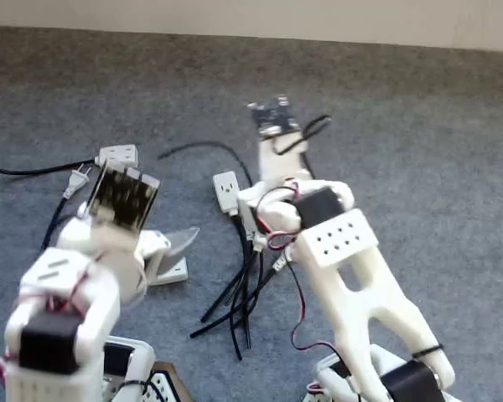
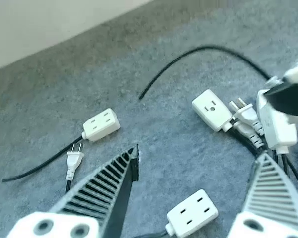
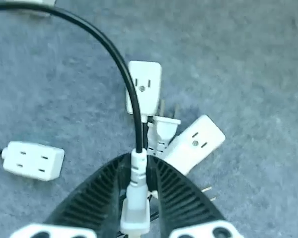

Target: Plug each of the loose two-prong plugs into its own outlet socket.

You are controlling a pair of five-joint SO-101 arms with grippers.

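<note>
Where the grey worktop [image 1: 419,109] runs toward its left edge, a white multi-outlet socket [image 1: 119,155] lies with a loose two-prong plug [image 1: 80,176] just beside it. The prongs point its way but are not inserted, and the plug's dark lead trails off toward the front edge. Nearer the front edge, the left gripper [image 2: 198,153] hovers with its jaws spread wide above a second multi-outlet socket [image 2: 192,212]. Around the middle of the worktop lies a single-outlet socket [image 3: 145,87], with a white plug [image 3: 164,129] just beside it and a white socket block [image 3: 196,141] angled against that plug. Over this cluster, the right gripper [image 3: 138,158] has its jaws pinching a white plug body [image 3: 135,203]. Its black cord [image 3: 114,54] arcs away across one side of the single-outlet socket. Several black cords [image 1: 235,301] fan out toward the front edge.
</note>
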